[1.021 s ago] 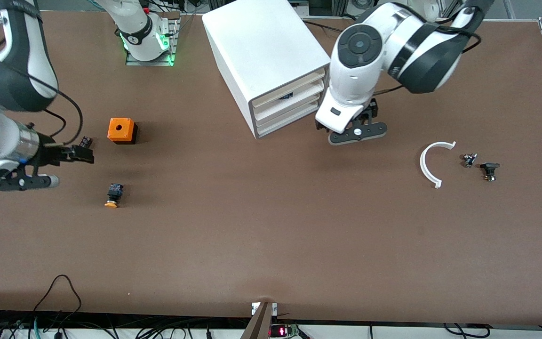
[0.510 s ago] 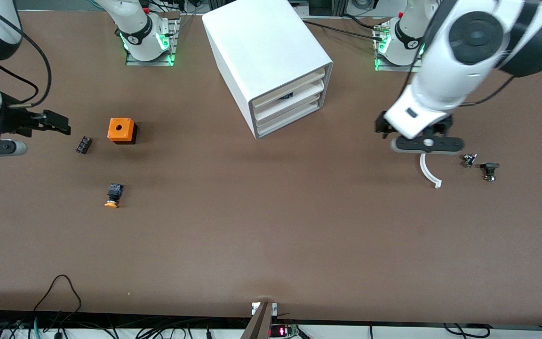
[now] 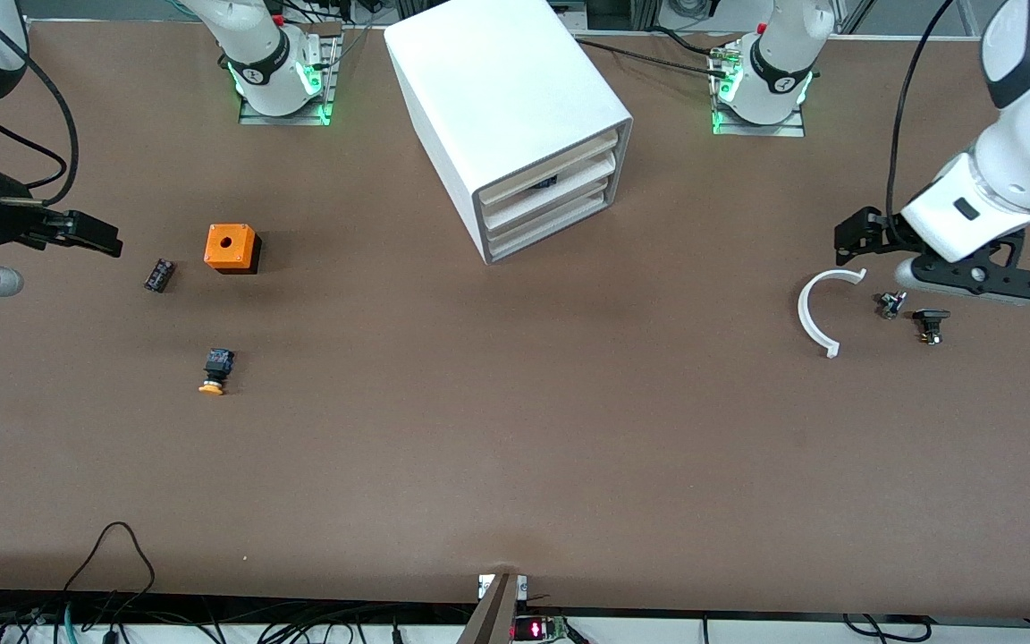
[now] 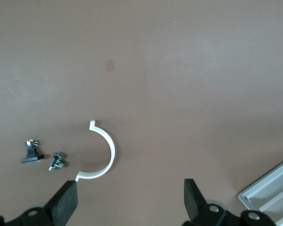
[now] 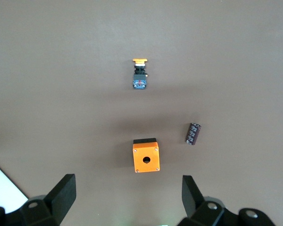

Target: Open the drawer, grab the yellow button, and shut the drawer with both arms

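Observation:
The white cabinet [image 3: 506, 89] stands at the middle of the table near the bases. Its top drawer [image 3: 560, 159] sits pushed in with its cream front flush. The button [image 3: 215, 371] lies on the table nearer the front camera than the orange cube [image 3: 231, 248], and it also shows in the right wrist view [image 5: 140, 75]. My left gripper [image 3: 853, 237] is open and empty over the table beside a white arc [image 3: 814, 309]; its fingers stand wide apart in the left wrist view [image 4: 129, 200]. My right gripper [image 3: 90, 233] is open and empty at the right arm's end, with wide-apart fingers in its wrist view [image 5: 127, 190].
A small black block [image 3: 158, 274] lies beside the orange cube, and both show in the right wrist view [image 5: 193, 133] [image 5: 146, 157]. Two small dark parts [image 3: 890, 304] [image 3: 931, 324] lie by the arc toward the left arm's end. A cabinet corner [image 4: 269, 197] shows in the left wrist view.
My left arm has swung away from the cabinet front to the left arm's end, over the white arc. My right gripper has drawn back from the black block toward the right arm's end.

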You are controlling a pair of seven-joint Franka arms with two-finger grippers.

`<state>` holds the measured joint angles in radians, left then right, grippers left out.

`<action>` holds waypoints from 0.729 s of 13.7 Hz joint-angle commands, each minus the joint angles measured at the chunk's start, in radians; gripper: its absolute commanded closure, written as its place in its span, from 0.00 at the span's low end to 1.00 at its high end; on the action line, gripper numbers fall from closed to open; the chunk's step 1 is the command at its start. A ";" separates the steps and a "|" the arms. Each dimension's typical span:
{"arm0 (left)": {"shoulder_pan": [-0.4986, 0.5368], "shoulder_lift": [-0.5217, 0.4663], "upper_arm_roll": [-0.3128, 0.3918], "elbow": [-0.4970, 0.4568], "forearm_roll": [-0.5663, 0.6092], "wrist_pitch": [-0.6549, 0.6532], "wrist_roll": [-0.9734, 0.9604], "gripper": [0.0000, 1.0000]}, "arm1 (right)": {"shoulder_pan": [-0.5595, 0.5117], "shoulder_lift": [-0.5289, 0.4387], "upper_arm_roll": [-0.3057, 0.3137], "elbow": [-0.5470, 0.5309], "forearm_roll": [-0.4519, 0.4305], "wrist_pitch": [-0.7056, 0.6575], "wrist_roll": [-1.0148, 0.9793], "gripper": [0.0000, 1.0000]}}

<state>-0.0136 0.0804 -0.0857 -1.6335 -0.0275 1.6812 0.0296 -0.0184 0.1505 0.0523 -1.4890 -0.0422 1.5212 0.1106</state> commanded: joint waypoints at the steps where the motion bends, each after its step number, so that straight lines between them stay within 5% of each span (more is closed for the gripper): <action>1: -0.043 -0.105 0.083 -0.126 -0.069 0.067 0.035 0.01 | 0.011 0.036 0.014 0.120 -0.021 -0.023 0.020 0.01; 4: -0.049 -0.128 0.080 -0.128 0.085 0.072 0.032 0.01 | 0.011 0.050 0.014 0.150 -0.018 -0.007 0.014 0.01; 10: -0.037 -0.096 0.073 -0.089 0.043 0.028 0.021 0.00 | 0.006 0.057 0.011 0.145 -0.013 0.048 -0.006 0.01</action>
<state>-0.0461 -0.0155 -0.0192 -1.7273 0.0258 1.7166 0.0454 -0.0110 0.1948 0.0607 -1.3704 -0.0431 1.5731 0.1141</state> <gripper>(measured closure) 0.000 0.004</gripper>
